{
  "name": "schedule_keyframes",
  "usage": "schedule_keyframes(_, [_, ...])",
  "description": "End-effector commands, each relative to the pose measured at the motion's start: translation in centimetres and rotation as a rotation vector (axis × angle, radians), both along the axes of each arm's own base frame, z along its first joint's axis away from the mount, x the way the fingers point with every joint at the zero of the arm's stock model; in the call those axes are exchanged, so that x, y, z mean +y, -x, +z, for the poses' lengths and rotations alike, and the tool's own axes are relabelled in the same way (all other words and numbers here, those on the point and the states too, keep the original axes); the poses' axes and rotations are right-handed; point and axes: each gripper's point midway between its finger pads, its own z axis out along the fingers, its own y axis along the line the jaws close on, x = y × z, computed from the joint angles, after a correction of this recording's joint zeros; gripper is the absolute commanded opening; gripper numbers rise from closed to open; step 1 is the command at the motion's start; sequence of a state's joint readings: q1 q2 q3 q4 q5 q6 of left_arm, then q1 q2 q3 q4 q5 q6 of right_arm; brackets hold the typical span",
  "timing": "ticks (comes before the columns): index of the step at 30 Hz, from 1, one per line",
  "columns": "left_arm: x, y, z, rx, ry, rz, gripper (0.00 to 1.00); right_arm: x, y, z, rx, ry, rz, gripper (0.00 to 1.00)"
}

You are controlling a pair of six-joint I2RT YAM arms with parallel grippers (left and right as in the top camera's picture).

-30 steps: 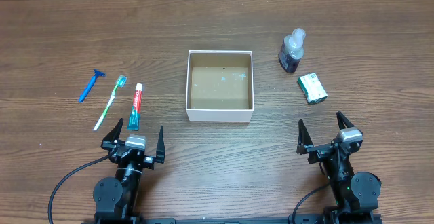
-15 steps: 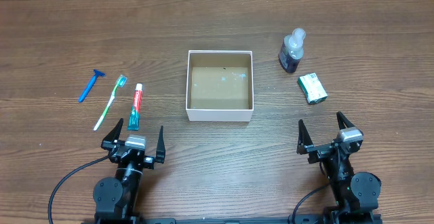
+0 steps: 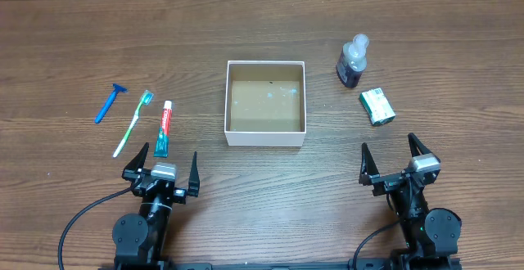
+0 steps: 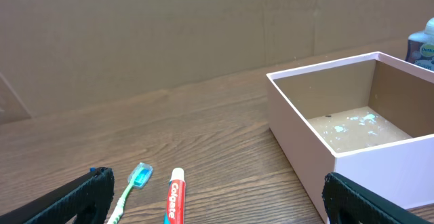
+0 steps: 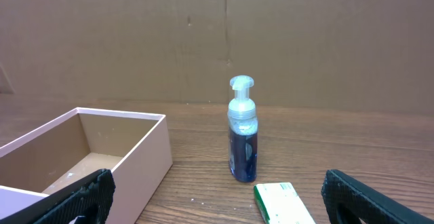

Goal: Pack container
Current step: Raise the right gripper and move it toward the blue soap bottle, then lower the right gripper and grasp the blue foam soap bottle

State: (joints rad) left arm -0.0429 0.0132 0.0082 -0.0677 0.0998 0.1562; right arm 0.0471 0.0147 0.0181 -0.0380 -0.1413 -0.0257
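Next to nothing has changed over the last second: the right hand may have crept a hair toward the right edge of the table, and everything else sits exactly where it was. I take that to mean packing hasn't begun. The container stands open-topped in the middle of the table, a little toward the far edge. Its brown floor is bare apart from a few pale specks and one small dark mark. Toward the left edge lie a blue razor, a green-and-white toothbrush and a toothpaste tube, side by side but apart, with the tube nearest the container. Toward the right edge a pump bottle of dark blue liquid stands upright, and a small green-and-white carton lies just nearer to me than the bottle, not touching it. The left hand waits by the near edge with fingers spread wide and nothing between them. Its wrist view shows the toothpaste cap and the toothbrush head just ahead, and the container wall off to the right. The right hand is spread the same way and also empty, and its wrist view shows the bottle and carton dead ahead. All five toiletries are outside the container, so the whole job remains. My guess is that the toothpaste suits the left arm first and the carton the right, as each is the closest reach. The thin toothbrush and razor lie flat on the table and will likely be the fiddly picks.
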Motion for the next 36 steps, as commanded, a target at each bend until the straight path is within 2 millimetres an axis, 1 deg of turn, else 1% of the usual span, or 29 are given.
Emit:
schedule_keyframes(1, [0.4, 0.0, -0.1, 0.001, 0.018, 0.018, 1.0, -0.2, 0.0, 0.1, -0.008, -0.005, -0.012, 1.0])
schedule_keyframes(3, [0.4, 0.0, -0.1, 0.001, 0.017, 0.018, 1.0, -0.3, 0.1, 0.9, -0.019, -0.022, -0.012, 1.0])
schedule_keyframes(7, [0.4, 0.0, -0.1, 0.001, 0.017, 0.018, 1.0, -0.3, 0.8, 3.5, -0.049, -0.034, -0.011, 1.0])
schedule_keyframes(11, [0.4, 0.0, -0.1, 0.001, 0.017, 0.018, 1.0, -0.4, 2.5, 7.2, -0.027, -0.076, -0.01, 1.0])
schedule_keyframes(14, [0.4, 0.0, -0.1, 0.001, 0.018, 0.018, 1.0, -0.4, 4.2, 10.1, 0.034, -0.115, -0.01, 1.0])
schedule_keyframes(16, [0.4, 0.0, -0.1, 0.001, 0.017, 0.018, 1.0, -0.3, 5.1, 11.9, 0.124, -0.124, -0.007, 1.0])
schedule_keyframes(19, [0.4, 0.0, -0.1, 0.001, 0.018, 0.018, 1.0, -0.2, 5.6, 13.9, 0.287, -0.117, -0.007, 1.0])
schedule_keyframes(20, [0.4, 0.0, -0.1, 0.001, 0.017, 0.018, 1.0, 0.2, 5.4, 15.2, 0.398, -0.114, 0.005, 1.0])
schedule_keyframes(23, [0.4, 0.0, -0.1, 0.001, 0.018, 0.018, 1.0, 0.8, 4.8, 17.0, 0.588, -0.115, 0.025, 1.0])
schedule_keyframes(24, [0.4, 0.0, -0.1, 0.001, 0.017, 0.018, 1.0, 1.0, 4.1, 18.0, 0.663, -0.118, 0.034, 1.0])
schedule_keyframes(25, [0.4, 0.0, -0.1, 0.001, 0.018, 0.018, 1.0, 1.2, 3.4, 18.6, 0.696, -0.12, 0.039, 1.0])
schedule_keyframes(26, [0.4, 0.0, -0.1, 0.001, 0.017, 0.018, 1.0, 1.7, 2.5, 19.2, 0.726, -0.129, 0.066, 1.0])
schedule_keyframes(28, [0.4, 0.0, -0.1, 0.001, 0.018, 0.018, 1.0, 2.6, 0.8, 19.6, 0.765, -0.145, 0.11, 1.0])
schedule_keyframes(30, [0.4, 0.0, -0.1, 0.001, 0.018, 0.018, 1.0, 3.3, -1.8, 19.1, 0.79, -0.158, 0.146, 1.0])
schedule_keyframes(33, [0.4, 0.0, -0.1, 0.001, 0.017, 0.018, 1.0, 3.4, -6.1, 17.8, 0.799, -0.128, 0.145, 1.0])
schedule_keyframes(34, [0.4, 0.0, -0.1, 0.001, 0.017, 0.018, 1.0, 3.2, -7.5, 17.1, 0.808, -0.124, 0.133, 1.0])
schedule_keyframes(36, [0.4, 0.0, -0.1, 0.001, 0.018, 0.018, 1.0, 2.6, -10.7, 15.1, 0.837, -0.106, 0.084, 0.98])
